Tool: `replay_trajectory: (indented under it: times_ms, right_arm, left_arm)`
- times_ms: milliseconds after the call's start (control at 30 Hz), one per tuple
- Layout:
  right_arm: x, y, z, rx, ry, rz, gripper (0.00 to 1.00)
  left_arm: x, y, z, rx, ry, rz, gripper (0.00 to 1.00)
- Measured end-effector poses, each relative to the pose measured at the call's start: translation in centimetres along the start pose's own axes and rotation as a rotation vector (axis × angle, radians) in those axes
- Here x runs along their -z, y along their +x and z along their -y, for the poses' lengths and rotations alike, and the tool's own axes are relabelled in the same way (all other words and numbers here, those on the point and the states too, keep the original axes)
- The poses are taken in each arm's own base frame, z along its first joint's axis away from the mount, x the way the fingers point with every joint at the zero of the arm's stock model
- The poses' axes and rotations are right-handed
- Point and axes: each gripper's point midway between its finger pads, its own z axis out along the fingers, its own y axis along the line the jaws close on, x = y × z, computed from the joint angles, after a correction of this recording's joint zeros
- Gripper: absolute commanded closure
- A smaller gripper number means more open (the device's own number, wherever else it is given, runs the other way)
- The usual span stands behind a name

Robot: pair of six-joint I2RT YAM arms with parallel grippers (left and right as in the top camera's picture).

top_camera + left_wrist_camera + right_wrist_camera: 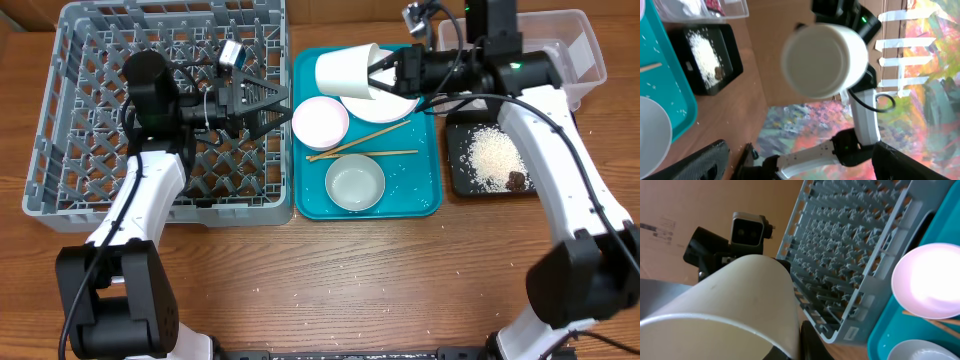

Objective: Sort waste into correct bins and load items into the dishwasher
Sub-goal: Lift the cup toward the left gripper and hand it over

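Overhead, the small white cup (pixel 345 72) is seen tipped on its side over the far end of the teal tray (pixel 425 195), above the white-pinkish plate (pixel 395 105). Whether it touches the plate cannot be told from this angle. It is gripped at its rim by the right gripper (pixel 378 74), whose fingers appear closed on the wall of the cup, though the contact itself is largely hidden.

The cup is plain, smooth and matte, off-white, and widens slightly toward a thin lip. In the left wrist view its flat round base (pixel 815 62) is turned toward the camera. In the right wrist view its curved side (pixel 735 300) fills the lower left.

The left gripper (pixel 280 105) is held spread wide and empty at the near-tray edge of the grey dish rack (pixel 80 180), pointing toward the cup.

On the teal tray a pinkish bowl (pixel 320 120), a pale bowl (pixel 354 183) and the chopsticks (pixel 362 147) are laid out. White rice (pixel 492 153) and a brown lump (pixel 515 181) are seen in the black tray (pixel 455 180), beside the clear tub (pixel 590 55).
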Motion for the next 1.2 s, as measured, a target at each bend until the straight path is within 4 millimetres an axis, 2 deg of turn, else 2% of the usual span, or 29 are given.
replay_trajectory:
  times_ms: [100, 300, 433, 633, 967, 1000, 1067, 1100, 1133, 1200]
  right_arm:
    - [-2.1, 0.2, 0.7, -0.021, -0.045, -0.031, 0.96]
    - [-6.2, 2.2, 0.0, -0.055, -0.107, -0.124, 0.96]
    - [-7.6, 3.5, -0.9, -0.067, -0.122, -0.169, 0.96]
    - [-8.0, 4.2, -1.1, -0.076, -0.124, -0.189, 0.96]
    - [-7.8, 4.5, -1.6, -0.087, -0.161, -0.209, 0.96]
    - [-7.8, 4.5, -1.6, -0.088, -0.161, -0.21, 0.91]
    - [-7.8, 4.5, -1.5, -0.088, -0.158, -0.209, 0.69]
    - [-7.8, 4.5, -1.3, -0.098, -0.148, -0.208, 0.62]
    - [-7.8, 4.5, -1.3, -0.093, -0.149, -0.208, 0.56]
    - [-7.9, 4.4, -1.1, -0.085, -0.143, -0.204, 0.53]
  left_arm:
    - [-0.7, 0.4, 0.1, 0.013, 0.003, -0.02, 0.0]
    - [-0.9, 0.5, 0.1, 0.044, 0.004, -0.025, 0.0]
    - [-0.9, 0.5, 0.1, 0.057, 0.004, -0.025, 0.0]
    - [-0.9, 0.5, 0.1, 0.057, 0.004, -0.025, 0.02]
    - [-1.0, 0.6, 0.1, 0.078, 0.005, -0.034, 0.61]
    - [-1.0, 0.6, 0.1, 0.077, 0.006, -0.035, 0.62]
    - [-1.1, 0.7, 0.1, 0.077, 0.006, -0.037, 0.64]
    - [-1.2, 0.7, 0.1, 0.077, 0.006, -0.038, 0.66]
    - [-1.2, 0.7, 0.1, 0.077, 0.006, -0.037, 0.68]
    - [-1.2, 0.6, 0.3, 0.055, 0.006, -0.037, 0.73]
